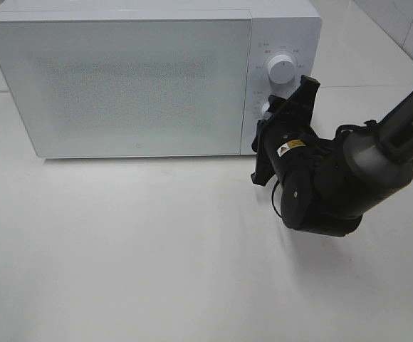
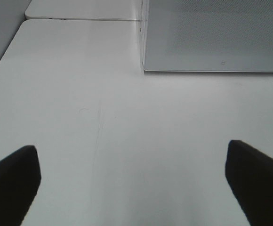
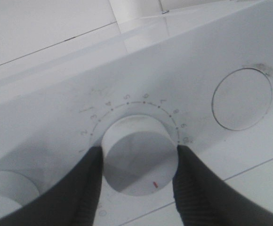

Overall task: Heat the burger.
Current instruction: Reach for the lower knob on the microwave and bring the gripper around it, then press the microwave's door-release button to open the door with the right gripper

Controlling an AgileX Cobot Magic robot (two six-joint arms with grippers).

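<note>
**Current state.** The microwave oven (image 1: 121, 85) stands along the far edge of the bench (image 1: 157, 271), with its door (image 1: 117, 82) closed. The burger is not visible in any view. The door panel is frosted and shows nothing behind it, so the burger is probably inside the cavity, though this cannot be confirmed.

**Right gripper.** The right gripper (image 3: 137, 151) is closed partway on the timer dial (image 3: 141, 165), the lower control on the control panel (image 1: 285, 43). One finger (image 3: 87, 183) bears on one side of the dial rim and the other on the opposite side. The red index mark (image 3: 154, 183) sits on the dial face, on the side away from the numbered scale (image 3: 127, 100). The upper knob (image 1: 282, 69) is untouched.

**Left gripper.** The left gripper (image 2: 134, 174) hangs over bare bench in front of the oven's left corner. Its jaws are fully apart and hold nothing.

**Governing relation.**
- The dial's axis runs straight out of the control panel, and the gripper is lined up along it.
- The next move is therefore judged to be a wrist roll about that axis, with no travel across the panel.
- The presumed burger lies beyond the door, to the left of the gripper in the exterior view.
- The right arm is the nearer arm to the controls.

**Caution.** If the grip is off-centre, the fingers may slip around the smooth rim.
</note>
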